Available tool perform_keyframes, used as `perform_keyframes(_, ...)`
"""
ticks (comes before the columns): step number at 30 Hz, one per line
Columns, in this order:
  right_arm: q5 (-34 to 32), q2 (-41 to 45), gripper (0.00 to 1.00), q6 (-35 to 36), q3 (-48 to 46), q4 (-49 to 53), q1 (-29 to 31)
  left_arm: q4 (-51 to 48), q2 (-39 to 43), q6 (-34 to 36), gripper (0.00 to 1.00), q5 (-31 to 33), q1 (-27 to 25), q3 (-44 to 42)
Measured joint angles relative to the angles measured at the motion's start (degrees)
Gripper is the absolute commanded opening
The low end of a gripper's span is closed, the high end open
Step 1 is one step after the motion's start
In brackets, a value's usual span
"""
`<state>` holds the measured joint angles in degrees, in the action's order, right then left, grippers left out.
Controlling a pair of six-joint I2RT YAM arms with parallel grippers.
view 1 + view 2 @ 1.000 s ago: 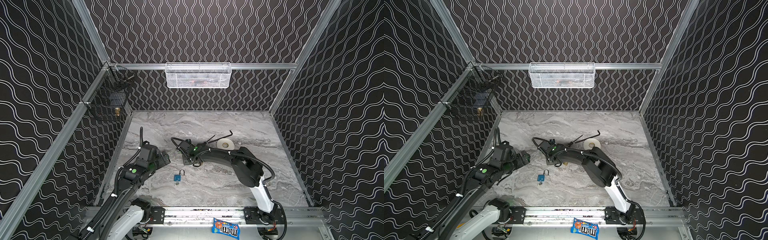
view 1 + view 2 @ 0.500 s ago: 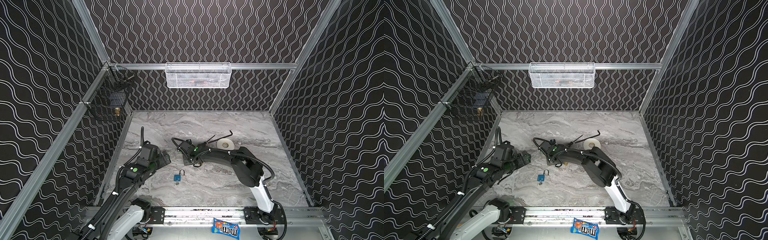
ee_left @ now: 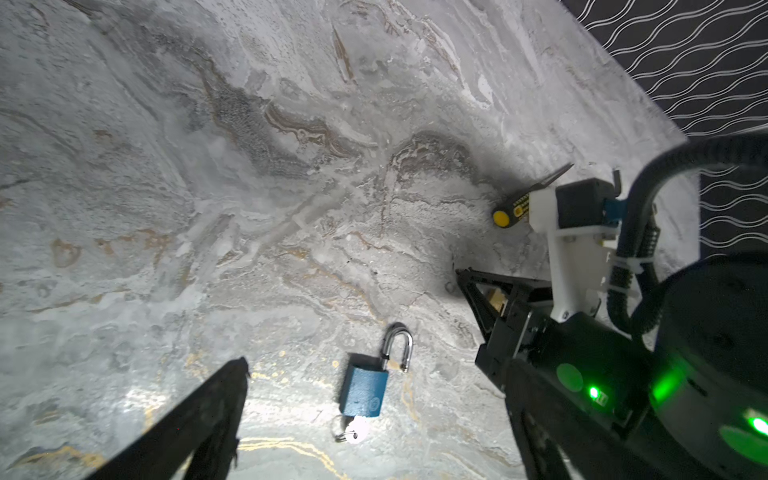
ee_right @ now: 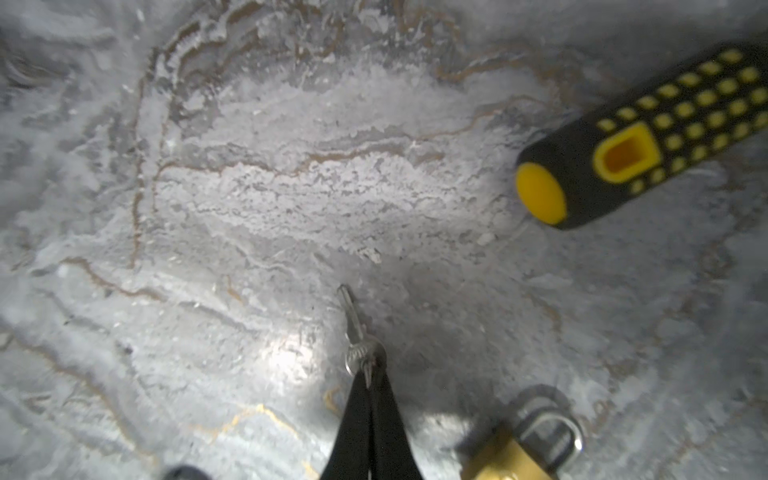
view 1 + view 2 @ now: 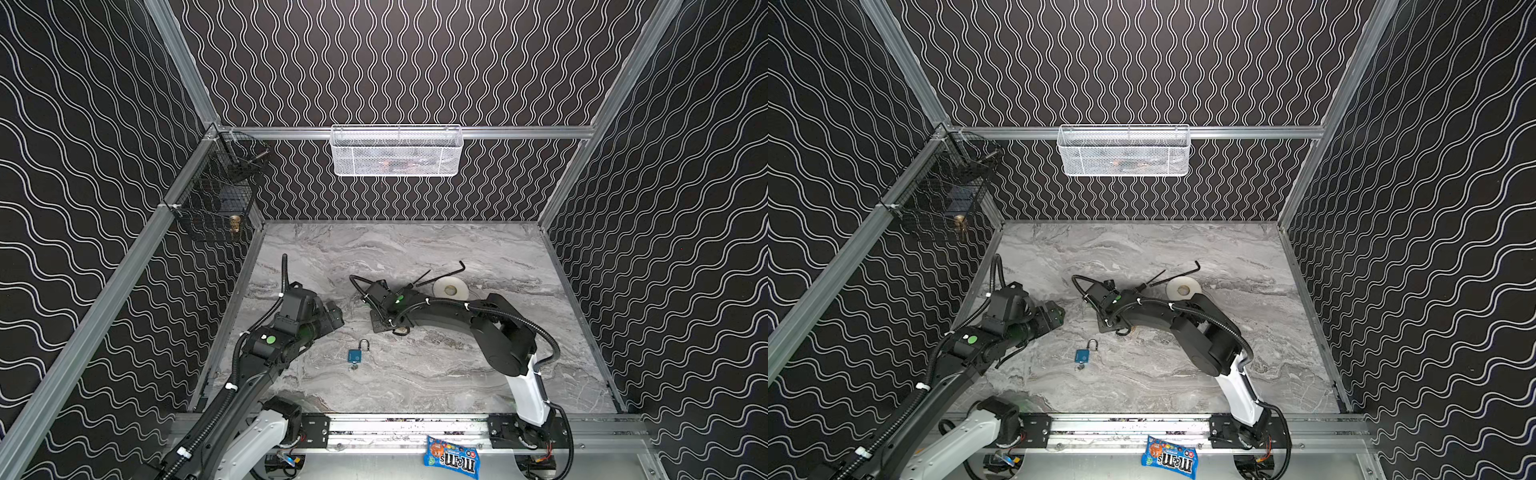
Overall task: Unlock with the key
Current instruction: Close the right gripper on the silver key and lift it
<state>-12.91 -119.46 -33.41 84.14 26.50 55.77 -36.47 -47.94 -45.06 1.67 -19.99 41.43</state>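
In the right wrist view my right gripper (image 4: 369, 368) is shut on the head of the key (image 4: 351, 320). The key is small and silvery, and its blade points away over the marble. A brass padlock (image 4: 511, 455) lies just beside the fingers; in a top view it peeks out under the right gripper (image 5: 380, 326). A blue padlock (image 3: 365, 388) lies nearer the front (image 5: 354, 355), one shackle leg out of its body and another small key (image 3: 353, 430) in its base. My left gripper (image 5: 332, 318) hovers open left of it, holding nothing.
A black-and-yellow screwdriver (image 4: 644, 137) lies close behind the right gripper. Behind it lie a long black hex key (image 5: 449, 272) and a white tape roll (image 5: 450, 289). A white mesh basket (image 5: 397, 151) and a black wire basket (image 5: 216, 208) hang on the walls.
The right gripper's jaws have closed onto the key. The right arm has shifted a little to the right, and the blue padlock lies where it was.
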Motion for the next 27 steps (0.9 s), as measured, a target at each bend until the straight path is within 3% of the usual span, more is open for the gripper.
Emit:
perform_keyframes(6, 1.73, 9.14, 0.0, 1.07, -8.92, -5.18, 0.0, 3.37, 0.85, -2.45, 0.98, -3.39, 0.0, -0.85)
perform_keyframes(14, 5.2, 24.52, 0.0, 0.7, -21.05, -11.06, 0.13, 12.83, 1.92, -7.34, 0.81, -9.68, -0.92, -5.31)
perform_keyframes(20, 6.4, 33.2, 0.0, -1.44, -25.77, -12.9, 0.9, 20.13, -0.61, -10.23, 0.76, -9.97, -10.12, -5.75)
perform_keyframes(27, 6.8, 39.98, 0.0, -3.41, -29.11, -13.84, 3.41, 26.62, -7.06, -11.96, 0.62, -4.5, -21.77, -4.39)
